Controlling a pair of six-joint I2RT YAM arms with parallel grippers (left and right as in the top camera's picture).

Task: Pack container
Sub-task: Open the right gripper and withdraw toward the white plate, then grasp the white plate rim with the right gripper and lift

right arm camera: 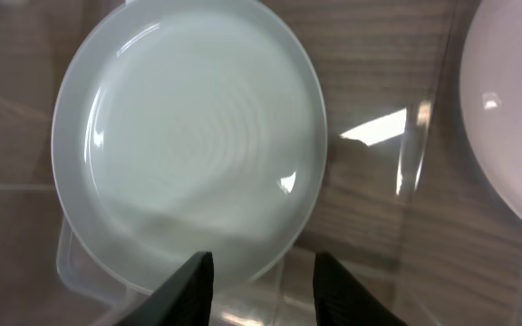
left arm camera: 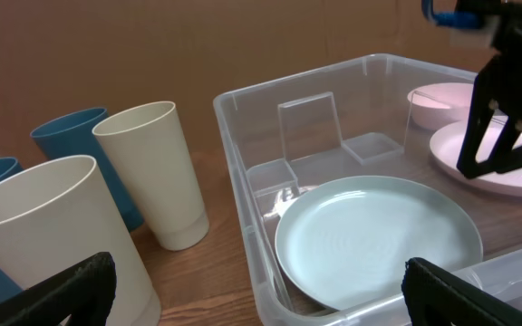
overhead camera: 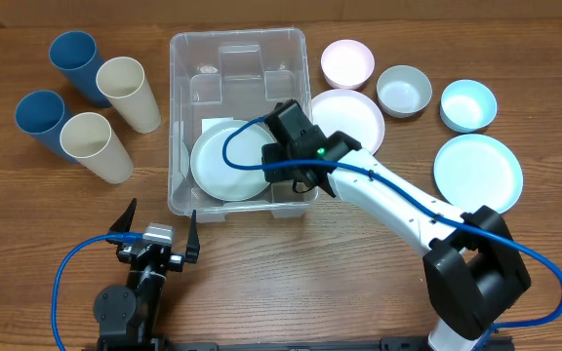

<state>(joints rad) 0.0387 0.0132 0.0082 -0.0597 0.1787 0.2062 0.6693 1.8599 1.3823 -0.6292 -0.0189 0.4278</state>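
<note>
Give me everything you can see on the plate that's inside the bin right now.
The plate is round, pale greenish-white and looks like smooth plastic, with a raised rim and faint concentric rings in its middle. It lies flat and right side up on the floor of the clear container, in the near-left part, close to the left wall. Nothing sits on it. The right gripper hangs over the edge nearest the right arm, jaws apart, with no visible contact.

The clear rectangular container [overhead camera: 237, 73] stands upright, a pale plate [overhead camera: 218, 166] lying flat inside.
</note>
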